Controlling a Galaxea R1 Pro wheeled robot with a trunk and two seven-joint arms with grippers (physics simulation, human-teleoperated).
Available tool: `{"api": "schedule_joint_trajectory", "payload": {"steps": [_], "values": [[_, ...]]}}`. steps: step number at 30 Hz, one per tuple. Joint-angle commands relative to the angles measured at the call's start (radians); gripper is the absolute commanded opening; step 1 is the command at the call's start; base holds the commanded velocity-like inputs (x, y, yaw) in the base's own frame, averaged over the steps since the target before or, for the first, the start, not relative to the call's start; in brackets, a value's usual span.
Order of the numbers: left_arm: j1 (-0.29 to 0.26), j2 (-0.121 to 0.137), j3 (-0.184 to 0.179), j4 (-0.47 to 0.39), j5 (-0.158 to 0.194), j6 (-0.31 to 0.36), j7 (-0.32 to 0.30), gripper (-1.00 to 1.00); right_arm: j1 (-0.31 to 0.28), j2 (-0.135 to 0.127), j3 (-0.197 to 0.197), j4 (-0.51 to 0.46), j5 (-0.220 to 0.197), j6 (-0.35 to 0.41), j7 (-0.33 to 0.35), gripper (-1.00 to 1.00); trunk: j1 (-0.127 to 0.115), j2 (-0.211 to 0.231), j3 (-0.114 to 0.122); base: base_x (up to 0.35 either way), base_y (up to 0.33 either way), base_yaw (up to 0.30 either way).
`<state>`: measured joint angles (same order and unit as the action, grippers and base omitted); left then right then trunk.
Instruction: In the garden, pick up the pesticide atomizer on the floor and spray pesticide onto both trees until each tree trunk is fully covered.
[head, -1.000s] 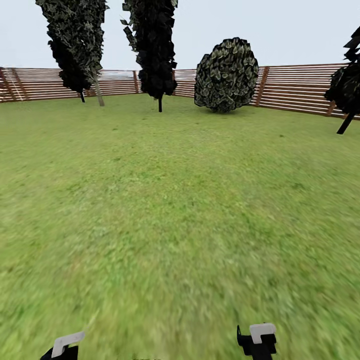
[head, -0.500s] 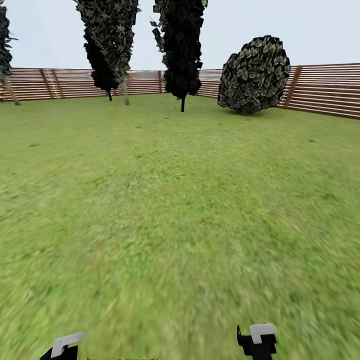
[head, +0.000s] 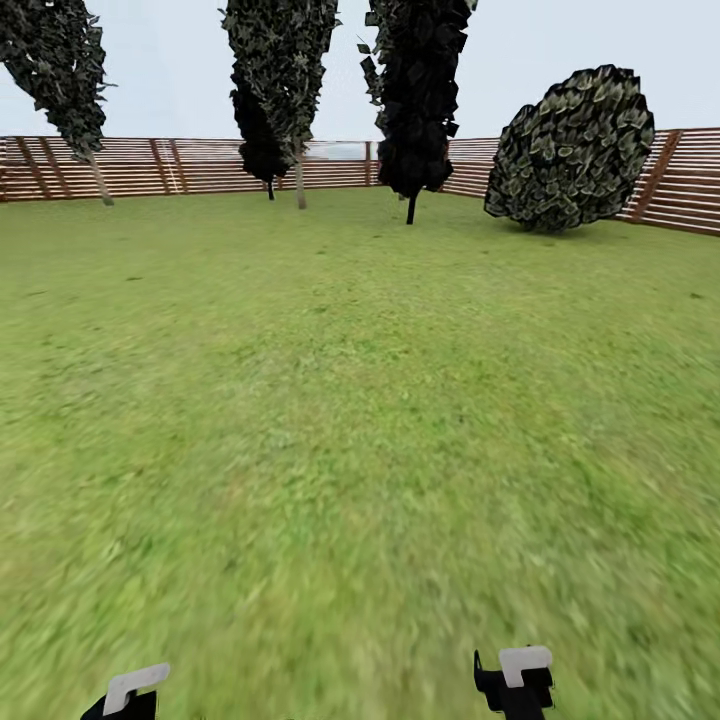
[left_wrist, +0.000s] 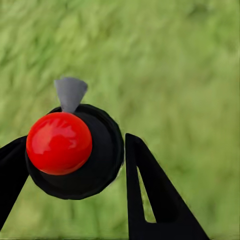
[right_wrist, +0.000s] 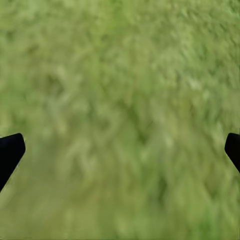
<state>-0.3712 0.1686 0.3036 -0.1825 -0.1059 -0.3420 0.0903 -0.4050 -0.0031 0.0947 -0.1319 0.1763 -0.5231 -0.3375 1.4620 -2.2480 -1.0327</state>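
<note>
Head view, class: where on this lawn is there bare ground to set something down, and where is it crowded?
The grass lies bare from both grippers, left and right, up toward the fence. It is crowded only at the far edge: slim dark trees and a round bush stand there.

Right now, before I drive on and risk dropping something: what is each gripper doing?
Left gripper: jaws shut on the atomizer, red-topped black body between them.
Right gripper: jaws wide open, holding nothing, over grass.

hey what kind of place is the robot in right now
A fenced garden, it seems: a wide green lawn, dark-leaved trees and a round bush, all ringed by a brown slatted wooden fence under open sky.
</note>
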Motion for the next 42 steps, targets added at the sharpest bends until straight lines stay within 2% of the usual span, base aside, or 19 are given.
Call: {"api": "schedule_joint_trajectory", "payload": {"steps": [1,42], "values": [[0.000,0.000,0.000,0.000,0.000,0.000,0.000,-1.00,0.000,0.000,0.000,0.000,0.000,0.000,0.000,1.00,0.000,0.000,0.000,0.000,0.000,0.282],[0.000,0.003,0.002,-0.001,0.002,0.002,0.001,-1.00,0.000,0.000,0.000,0.000,0.000,0.000,0.000,1.00,0.000,0.000,0.000,0.000,0.000,0.282]]}}
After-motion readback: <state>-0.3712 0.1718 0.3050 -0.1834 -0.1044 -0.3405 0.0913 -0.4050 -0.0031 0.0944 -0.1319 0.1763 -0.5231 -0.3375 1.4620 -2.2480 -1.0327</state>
